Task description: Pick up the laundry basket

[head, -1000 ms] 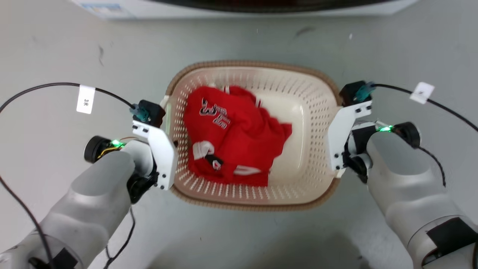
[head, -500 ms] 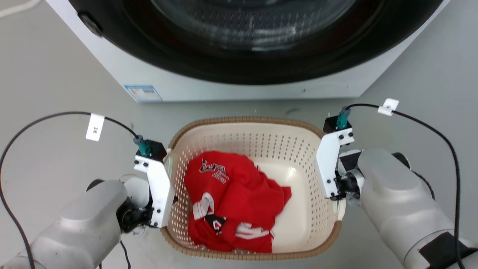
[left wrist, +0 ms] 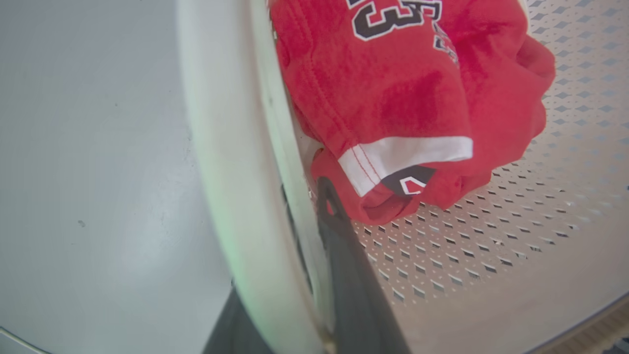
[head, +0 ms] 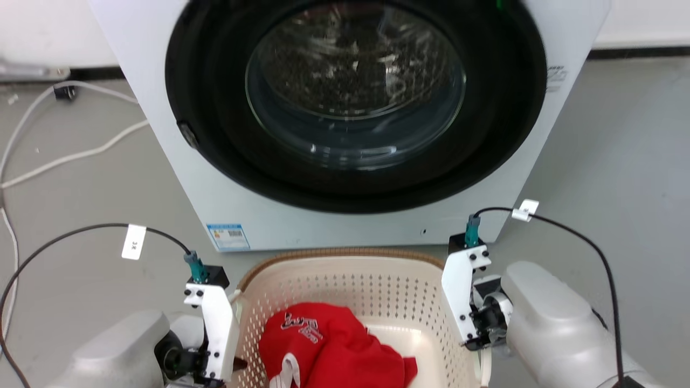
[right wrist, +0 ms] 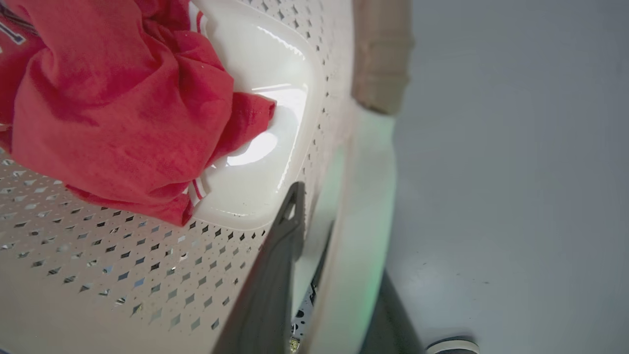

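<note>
The laundry basket (head: 345,288), cream with perforated walls and a brown woven rim, sits at the bottom of the head view between my two arms. A red jersey (head: 329,350) lies inside it. My left gripper (left wrist: 290,295) is shut on the basket's white left handle (left wrist: 231,162), one dark finger inside the wall, one outside. My right gripper (right wrist: 334,290) is shut on the right handle (right wrist: 363,196) the same way. In the head view the left gripper (head: 237,364) and right gripper (head: 480,345) press against the basket's sides, fingers mostly hidden.
A white front-loading washer (head: 226,215) with a large dark round door (head: 356,102) stands right behind the basket. Pale cables (head: 70,156) trail over the grey floor at the left. Bare floor (head: 620,151) lies to the right of the washer.
The head view has swung upward: the washer door now takes the top and the basket sits low. Both grippers stay clamped on the handles and the jersey lies as before.
</note>
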Tool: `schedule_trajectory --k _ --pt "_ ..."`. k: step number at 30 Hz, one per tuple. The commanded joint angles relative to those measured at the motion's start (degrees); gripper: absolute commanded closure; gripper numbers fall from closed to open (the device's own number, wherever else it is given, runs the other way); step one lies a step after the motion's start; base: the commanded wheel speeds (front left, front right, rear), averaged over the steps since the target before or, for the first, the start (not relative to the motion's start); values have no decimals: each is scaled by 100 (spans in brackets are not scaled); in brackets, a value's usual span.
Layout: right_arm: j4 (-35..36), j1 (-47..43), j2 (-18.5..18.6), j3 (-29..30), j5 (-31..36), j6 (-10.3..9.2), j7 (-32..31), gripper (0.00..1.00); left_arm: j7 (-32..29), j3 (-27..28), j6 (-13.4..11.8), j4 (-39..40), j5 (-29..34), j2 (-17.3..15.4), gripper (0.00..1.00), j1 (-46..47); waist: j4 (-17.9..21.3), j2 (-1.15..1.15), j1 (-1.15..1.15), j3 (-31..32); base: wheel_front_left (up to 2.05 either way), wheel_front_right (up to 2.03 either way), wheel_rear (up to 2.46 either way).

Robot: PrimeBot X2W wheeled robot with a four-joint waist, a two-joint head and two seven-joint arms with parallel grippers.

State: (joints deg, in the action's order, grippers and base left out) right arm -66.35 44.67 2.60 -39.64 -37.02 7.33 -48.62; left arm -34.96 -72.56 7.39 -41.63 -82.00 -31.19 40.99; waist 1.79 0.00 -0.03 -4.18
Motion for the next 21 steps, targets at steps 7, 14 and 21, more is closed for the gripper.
schedule_trajectory --k 7,14,21 --pt "-60 -169 60 -173 -196 29 -140 100 -294 -32 12 32 -25 -184 100 -236 90 0 3 557 0 0 0" --pt "-123 -168 67 -261 -355 28 -254 100 -550 -72 13 110 126 -159 100 -361 86 0 3 754 0 0 0" --pt "-115 32 65 -363 -456 28 -301 100 -735 -81 13 164 84 -109 100 -334 65 0 3 797 0 0 0"
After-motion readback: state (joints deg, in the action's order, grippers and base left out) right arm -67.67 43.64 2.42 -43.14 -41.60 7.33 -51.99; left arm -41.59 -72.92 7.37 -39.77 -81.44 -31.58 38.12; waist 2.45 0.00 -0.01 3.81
